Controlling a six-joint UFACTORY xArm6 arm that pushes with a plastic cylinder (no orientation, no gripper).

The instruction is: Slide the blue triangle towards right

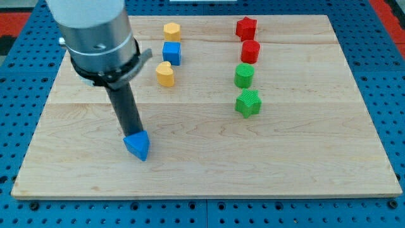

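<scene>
- The wooden board [209, 171] lies on a blue pegboard surface [25, 63]; eight small blocks rest on it.
- The arm ends in a plain dark rod [124, 109] below a grey cylindrical housing [95, 31] — there is no claw to be open or shut, so nothing is gripped.
- My tip [131, 135] sits at the upper left edge of the blue triangle [138, 146]; it appears to touch the block, though the rod hides the exact contact point.
- The blue triangle lies in the lower left part of the board, well apart from every other block; its point faces the view's bottom.
- Toward the view's top, left of centre, three blocks stand in a short column: a yellow block [171, 31] at the top, a blue cube [171, 53] just beneath it, and a second yellow block [165, 74] below and slightly to the left — their shapes are rounded and hard to name.
- Right of centre runs a second column: a red star [246, 28] at the top; a red cylinder-like block [250, 51] under it; a green cylinder [244, 75] next; a green star [248, 103] lowest.
- The two columns are well apart; the blue triangle lies to the lower left of both.
</scene>
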